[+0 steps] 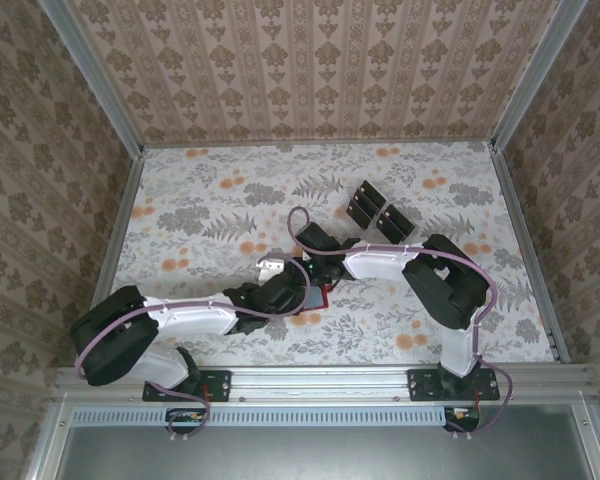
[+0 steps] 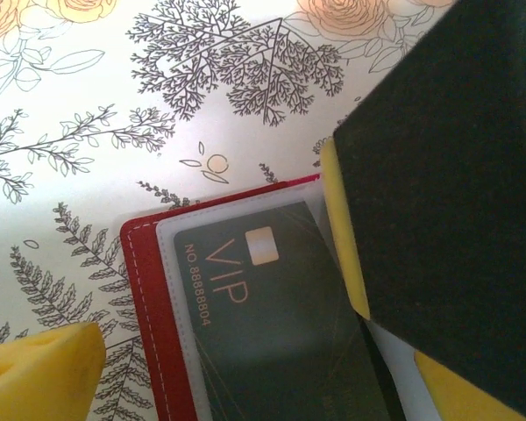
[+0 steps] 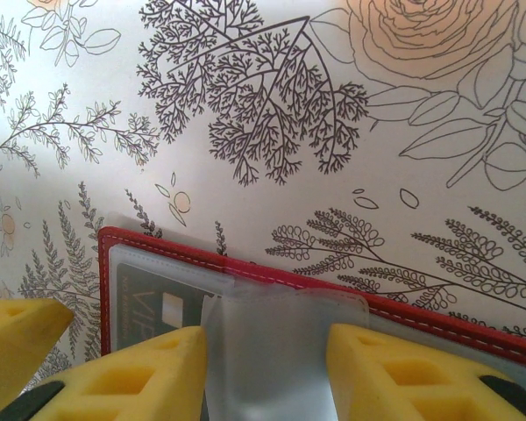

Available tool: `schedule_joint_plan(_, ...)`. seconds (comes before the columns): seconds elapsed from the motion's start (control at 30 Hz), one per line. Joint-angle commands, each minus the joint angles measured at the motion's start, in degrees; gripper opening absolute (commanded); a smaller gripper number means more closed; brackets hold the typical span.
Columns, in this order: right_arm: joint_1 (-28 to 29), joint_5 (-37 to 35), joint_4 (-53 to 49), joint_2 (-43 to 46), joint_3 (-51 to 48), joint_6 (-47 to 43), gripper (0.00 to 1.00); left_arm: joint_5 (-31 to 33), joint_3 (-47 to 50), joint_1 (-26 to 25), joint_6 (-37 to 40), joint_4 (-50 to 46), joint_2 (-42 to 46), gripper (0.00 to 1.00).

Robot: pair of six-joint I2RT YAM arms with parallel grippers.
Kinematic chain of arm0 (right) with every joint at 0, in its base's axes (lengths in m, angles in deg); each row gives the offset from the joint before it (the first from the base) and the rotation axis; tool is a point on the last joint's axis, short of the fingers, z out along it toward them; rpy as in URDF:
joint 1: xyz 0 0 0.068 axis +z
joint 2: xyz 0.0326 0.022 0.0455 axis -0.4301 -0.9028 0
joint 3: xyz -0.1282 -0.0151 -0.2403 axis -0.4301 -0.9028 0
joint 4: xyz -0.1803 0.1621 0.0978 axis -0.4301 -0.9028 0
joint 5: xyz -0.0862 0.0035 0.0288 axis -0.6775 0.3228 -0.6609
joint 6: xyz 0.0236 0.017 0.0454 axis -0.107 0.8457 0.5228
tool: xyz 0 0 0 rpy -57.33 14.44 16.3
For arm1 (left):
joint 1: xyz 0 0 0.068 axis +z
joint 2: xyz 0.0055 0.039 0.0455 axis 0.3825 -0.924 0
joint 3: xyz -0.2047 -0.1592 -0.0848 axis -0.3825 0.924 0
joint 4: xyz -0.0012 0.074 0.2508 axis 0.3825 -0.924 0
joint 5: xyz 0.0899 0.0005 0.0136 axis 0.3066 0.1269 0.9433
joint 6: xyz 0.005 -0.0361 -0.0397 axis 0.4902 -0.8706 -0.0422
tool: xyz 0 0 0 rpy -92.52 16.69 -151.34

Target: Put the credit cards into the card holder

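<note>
- Red leather card holder lies opened flat on the flowered table, directly under both sets of jaws.
- One dark VIP card sits inside its clear sleeve, between the left gripper's fingertips. That card looks done.
- The left gripper's jaws are spread wide and hold nothing.
- The right gripper has its jaws partly apart. A leaf of the clear sleeve lies in the gap, wider than the gap itself, so I judge it is not pinched.
- A few loose cards lie on the table, well apart from both grippers, out beyond the right one.
- Judged from this, the task is partly done: one card in, the loose cards left to fetch and insert.
</note>
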Motion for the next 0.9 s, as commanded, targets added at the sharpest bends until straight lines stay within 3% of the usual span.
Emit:
schedule_joint_plan(0.0,0.0,0.5,-3.8,-1.0,-1.5,1.0,0.43,4.0,-1.4,-1.0,-0.1,-2.9,-1.0,1.0)
schedule_joint_plan(0.53,-1.4,-1.6,-2.5,8.6,-5.6,2.5,0.46,4.6,0.0,-1.3,-3.5,-4.1,-3.0,1.0)
schedule_joint_plan(0.87,-1.5,-2.3,-0.4,10.0,-9.3,4.6,0.47,4.6,0.5,-1.2,-3.9,-4.1,-3.0,1.0)
